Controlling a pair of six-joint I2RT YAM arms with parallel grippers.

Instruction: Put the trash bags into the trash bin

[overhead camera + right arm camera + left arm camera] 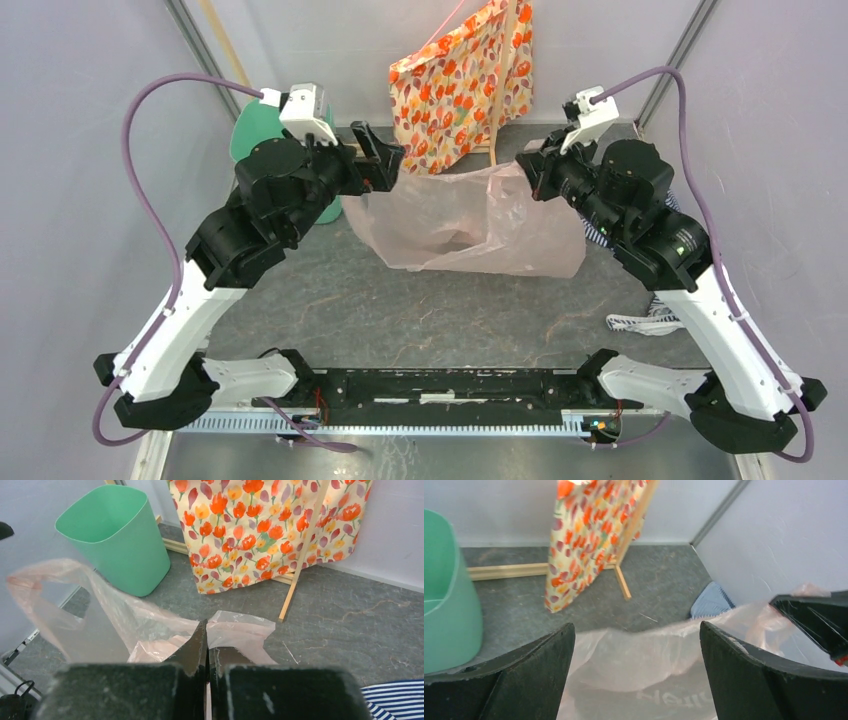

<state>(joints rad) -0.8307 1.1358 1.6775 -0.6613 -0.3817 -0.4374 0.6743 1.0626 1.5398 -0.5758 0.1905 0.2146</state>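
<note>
Since my L gripper (636, 630) hangs wide apart and only the R gripper (207, 630) is pinched on the pink trash bag (470, 220) — trash bin (248, 135) at the table's (420, 310) far-left corner — I'd worry the limp film slips or snags en route.

I have the left arm (235, 235) stretched forward from its base, elbow bent, wrist turned inward. The left gripper (636, 630) stands wide open, its two fingers (524, 680) spread far apart. The right arm (665, 245) mirrors that pose, elbow folded and wrist angled inward, so both grippers face each other, well apart. The right gripper (206, 626) is clamped tight, fingertips pressed together, with a fold of the thin pink trash bag (242, 627) pinched at its tips. On the left wrist camera, one right finger (819, 622) shows to the right of my open jaws.
</note>
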